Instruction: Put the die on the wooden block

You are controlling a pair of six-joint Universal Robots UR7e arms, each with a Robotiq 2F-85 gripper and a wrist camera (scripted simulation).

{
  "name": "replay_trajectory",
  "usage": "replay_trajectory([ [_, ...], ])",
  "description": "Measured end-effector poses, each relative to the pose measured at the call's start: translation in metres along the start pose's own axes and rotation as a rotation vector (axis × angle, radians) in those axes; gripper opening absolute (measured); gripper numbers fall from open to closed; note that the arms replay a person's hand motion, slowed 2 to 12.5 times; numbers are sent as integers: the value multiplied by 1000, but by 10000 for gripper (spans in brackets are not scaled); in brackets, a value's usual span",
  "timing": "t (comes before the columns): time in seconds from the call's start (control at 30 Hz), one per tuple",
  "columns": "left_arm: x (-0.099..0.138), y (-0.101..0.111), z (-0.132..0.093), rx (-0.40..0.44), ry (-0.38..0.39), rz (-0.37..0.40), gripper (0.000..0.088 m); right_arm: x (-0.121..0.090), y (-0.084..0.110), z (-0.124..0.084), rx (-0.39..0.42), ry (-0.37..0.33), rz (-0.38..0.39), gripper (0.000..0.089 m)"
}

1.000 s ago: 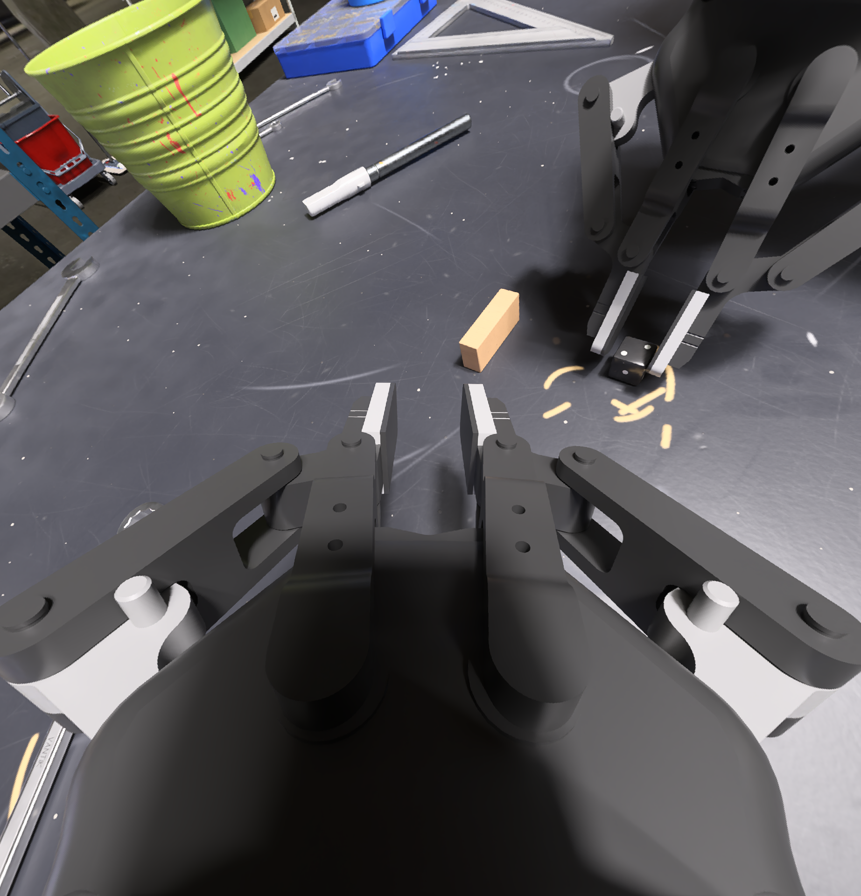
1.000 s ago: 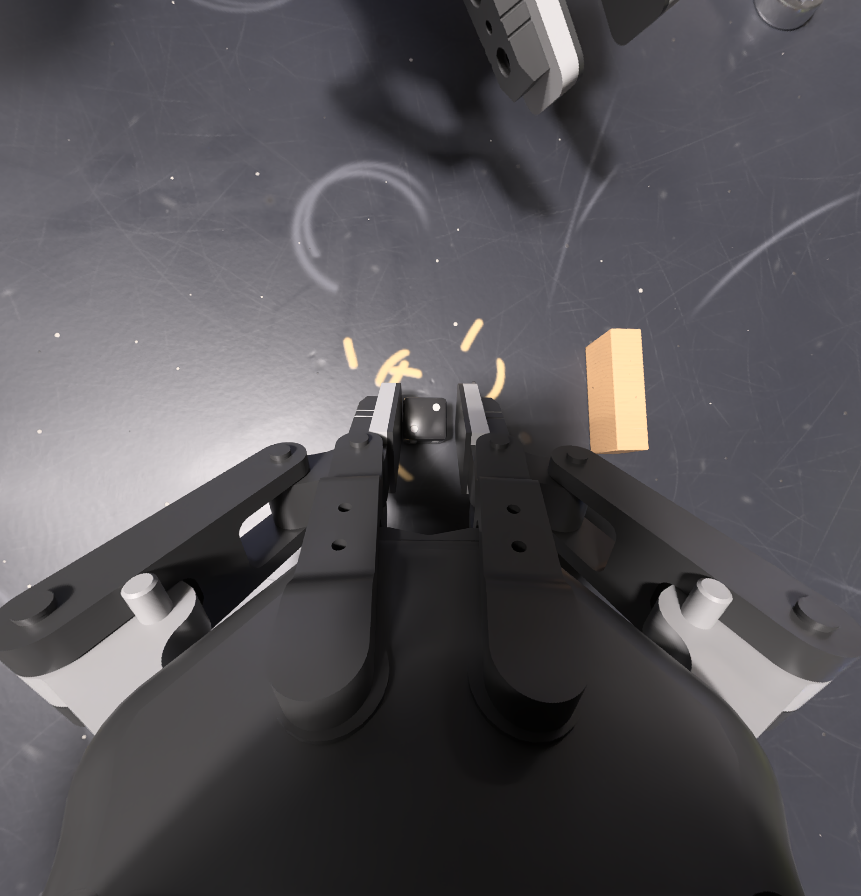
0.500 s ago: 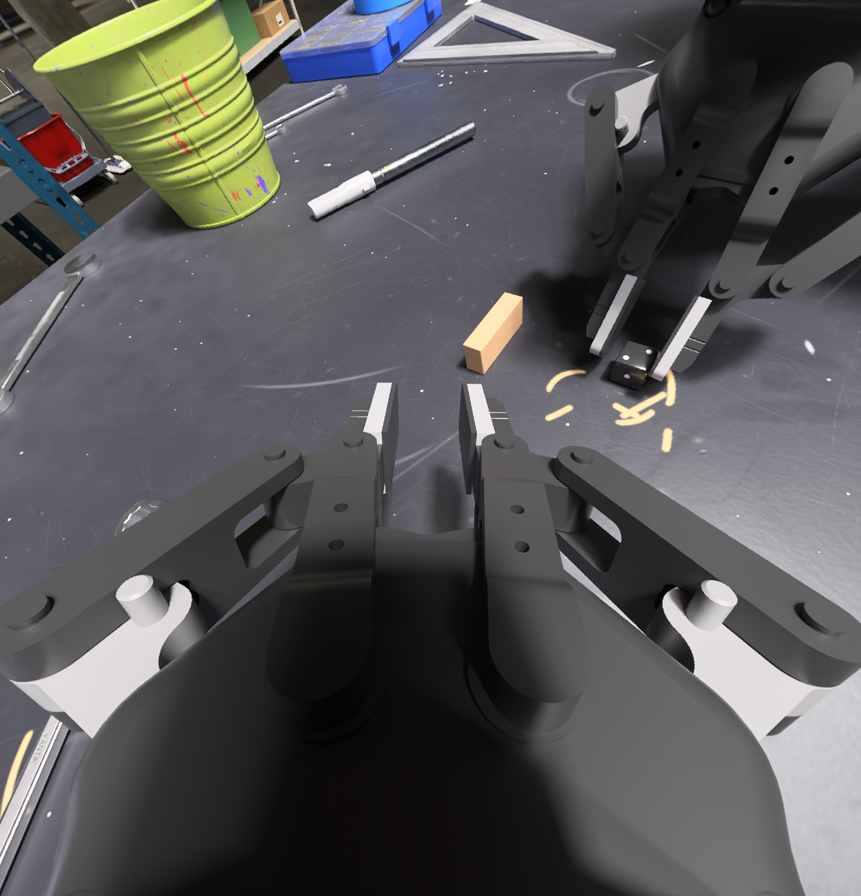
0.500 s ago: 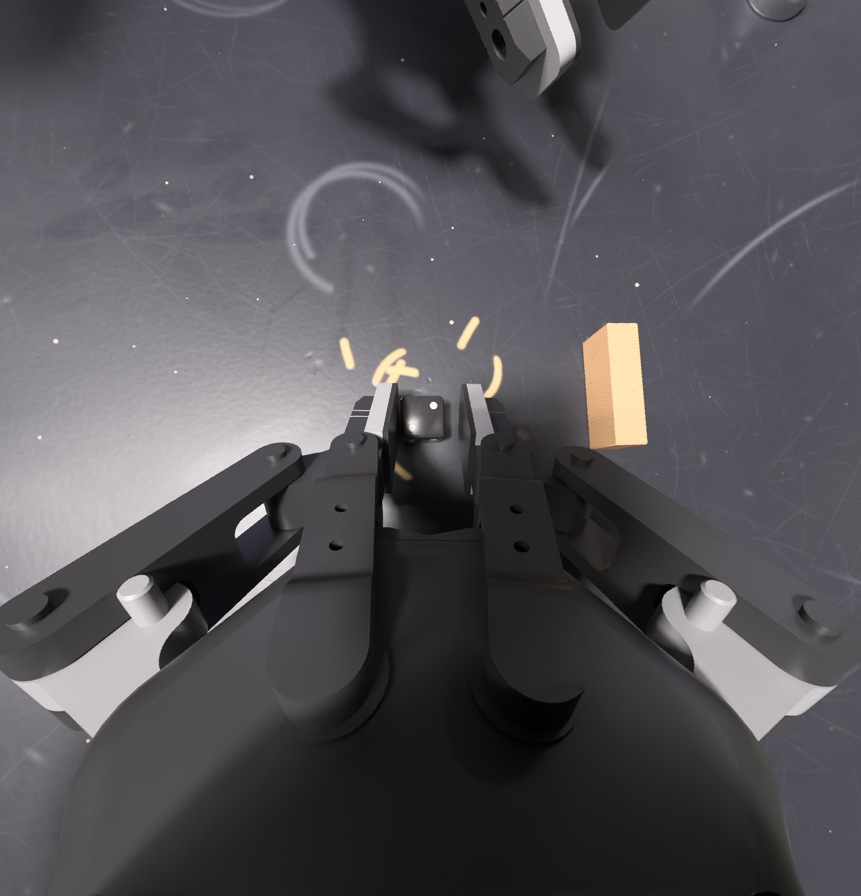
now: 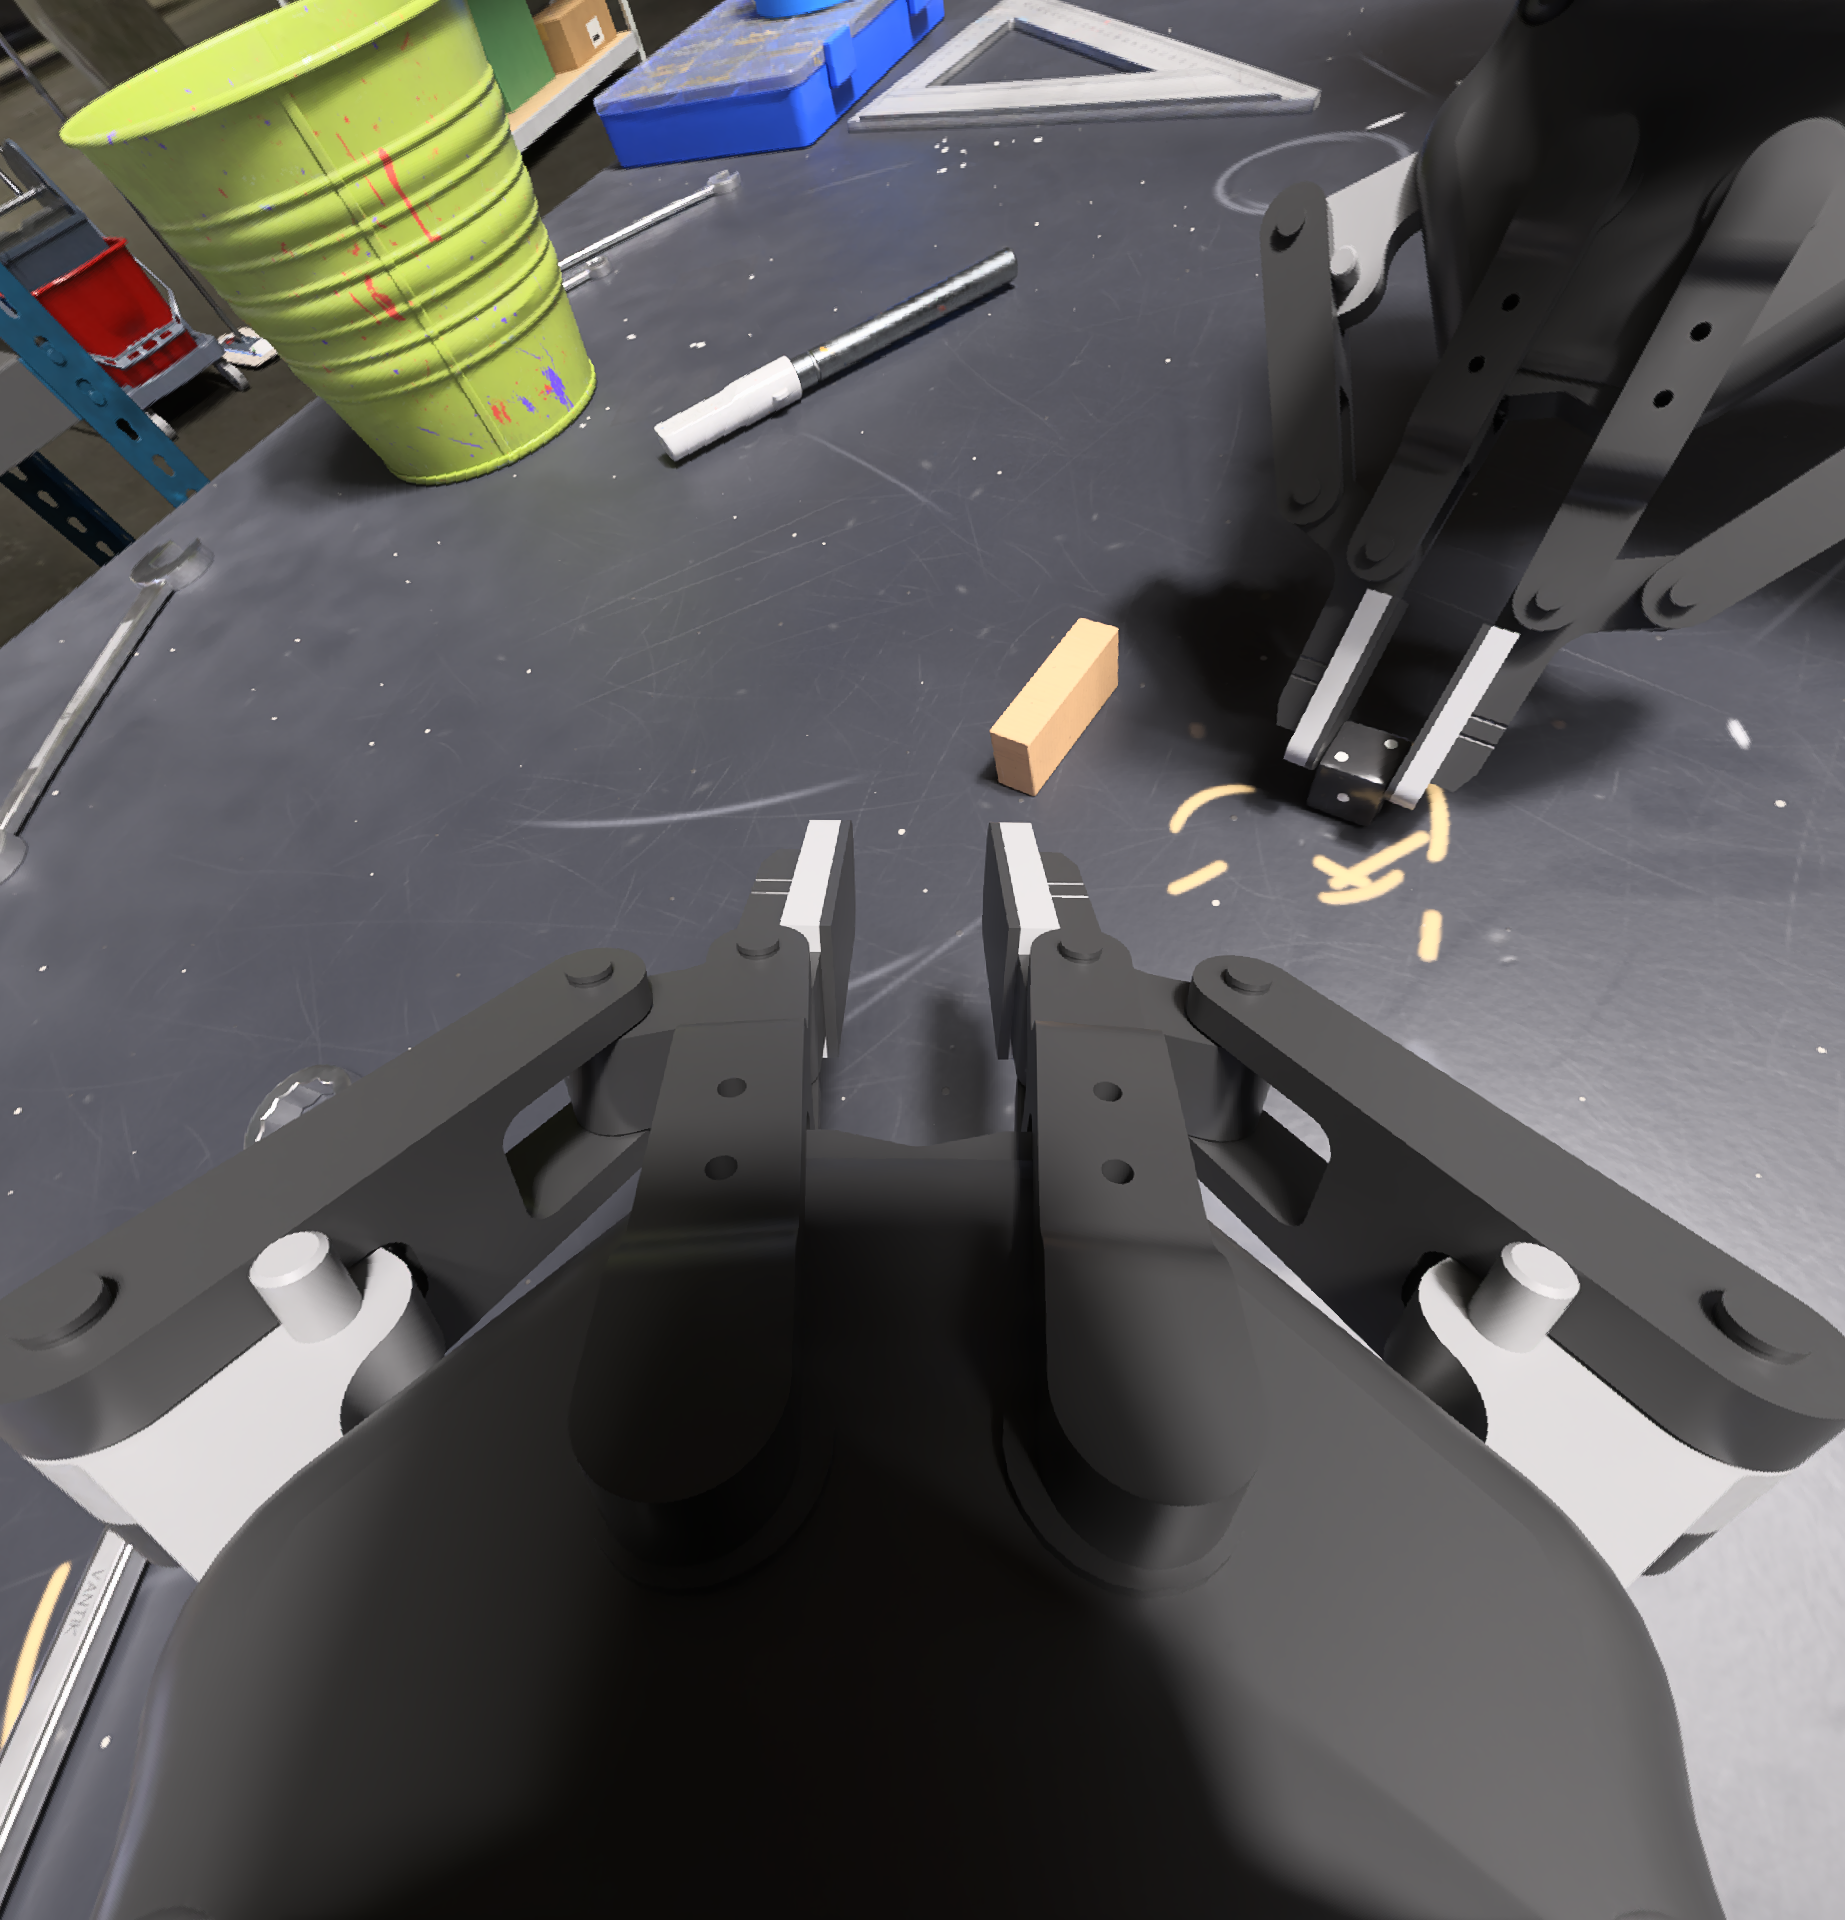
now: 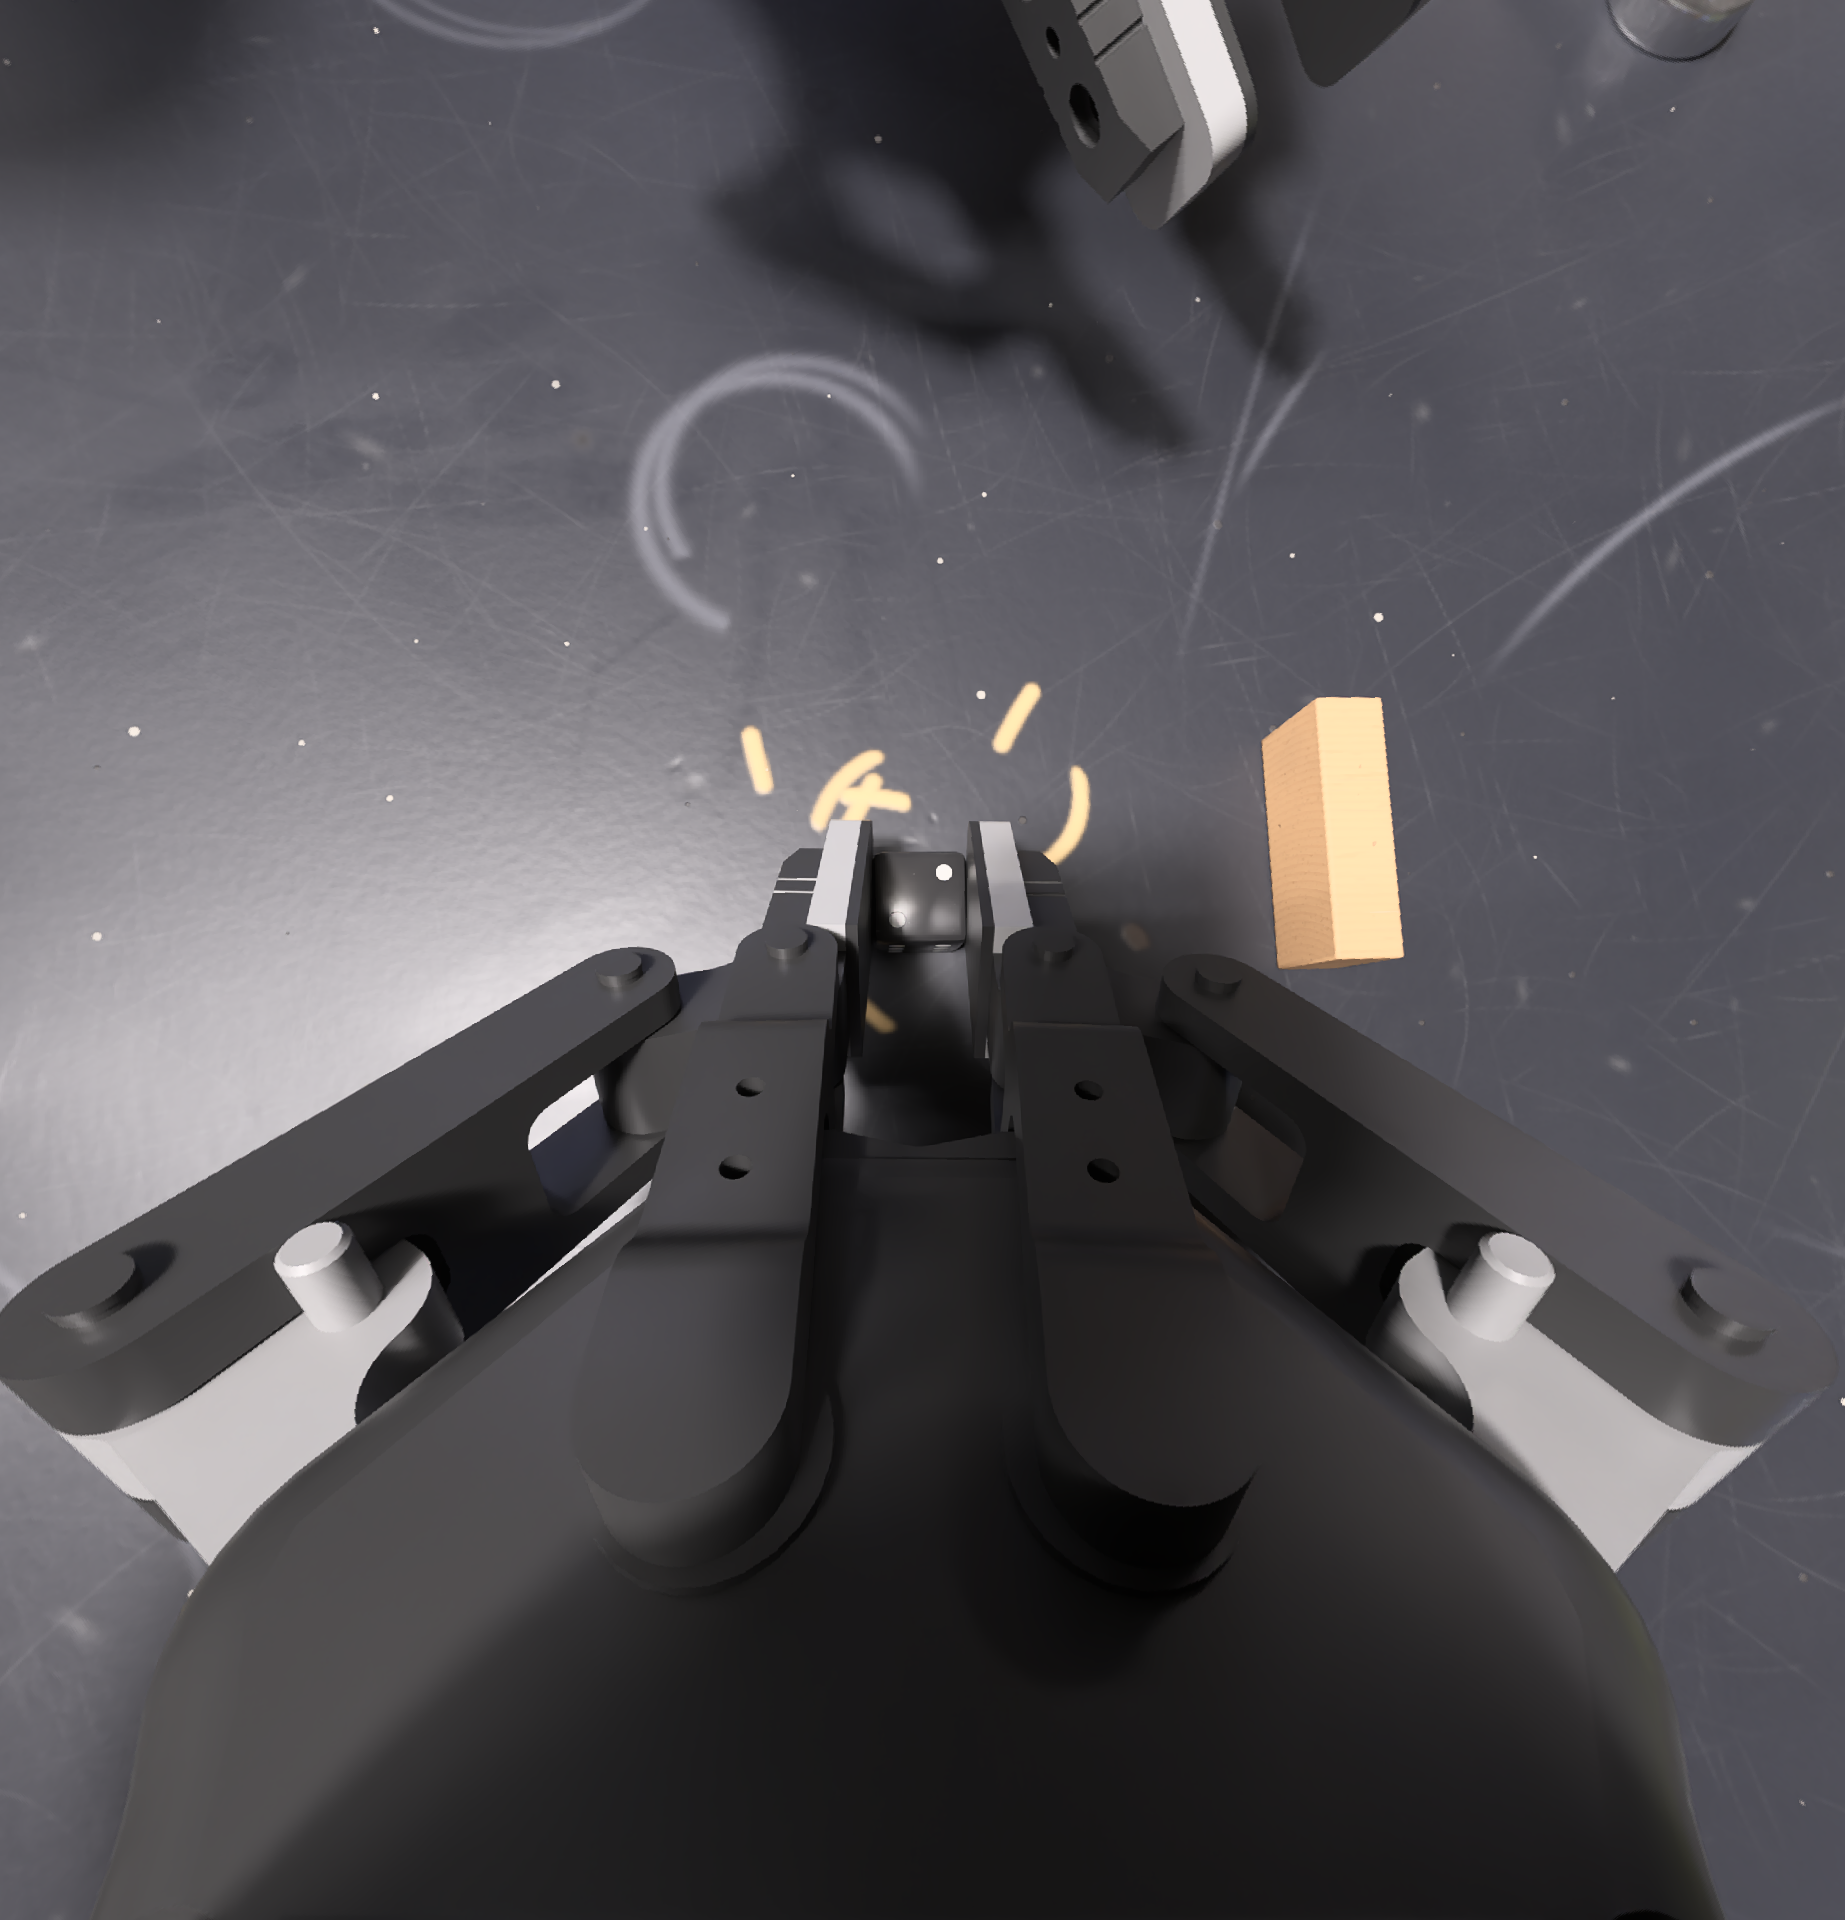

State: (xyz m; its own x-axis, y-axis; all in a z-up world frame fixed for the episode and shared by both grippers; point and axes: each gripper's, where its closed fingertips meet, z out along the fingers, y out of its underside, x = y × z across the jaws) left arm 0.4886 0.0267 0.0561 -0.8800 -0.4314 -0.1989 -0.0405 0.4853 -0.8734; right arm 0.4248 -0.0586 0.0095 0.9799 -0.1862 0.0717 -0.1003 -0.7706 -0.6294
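A small black die with white pips point(image 6: 918, 899) sits low at the dark table, between my right gripper's fingers point(image 6: 918, 862). The pads press on its two sides. In the left wrist view the same die point(image 5: 1354, 774) is held by the right gripper point(image 5: 1359, 771), which comes down steeply from the upper right. The light wooden block point(image 5: 1055, 704) lies flat on the table just left of the die; it is right of the gripper in the right wrist view point(image 6: 1331, 831). My left gripper point(image 5: 918, 873) is open and empty, hovering short of the block.
A green paint-spattered bucket point(image 5: 346, 239) stands at the back left. A marker point(image 5: 835, 353), wrenches point(image 5: 66, 717), a blue case point(image 5: 772, 73) and a metal triangle point(image 5: 1084, 73) lie farther back. Orange chalk marks point(image 5: 1333, 873) surround the die. The left gripper's fingertip point(image 6: 1157, 104) shows at the top.
My right gripper's fingers have closed the small gap onto the die. The left gripper has drifted slightly and stays open. The block has not moved.
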Motion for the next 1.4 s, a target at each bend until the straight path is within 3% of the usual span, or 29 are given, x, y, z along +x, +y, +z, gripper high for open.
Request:
replay_trajectory([
  [0.77,0,0,-1,4,1,-5,221,4,2,-4,-6,24,6,161],
  [1.4,1,0,-2,6,10,-6,216,42,-19,-17,17,104,32,161],
])
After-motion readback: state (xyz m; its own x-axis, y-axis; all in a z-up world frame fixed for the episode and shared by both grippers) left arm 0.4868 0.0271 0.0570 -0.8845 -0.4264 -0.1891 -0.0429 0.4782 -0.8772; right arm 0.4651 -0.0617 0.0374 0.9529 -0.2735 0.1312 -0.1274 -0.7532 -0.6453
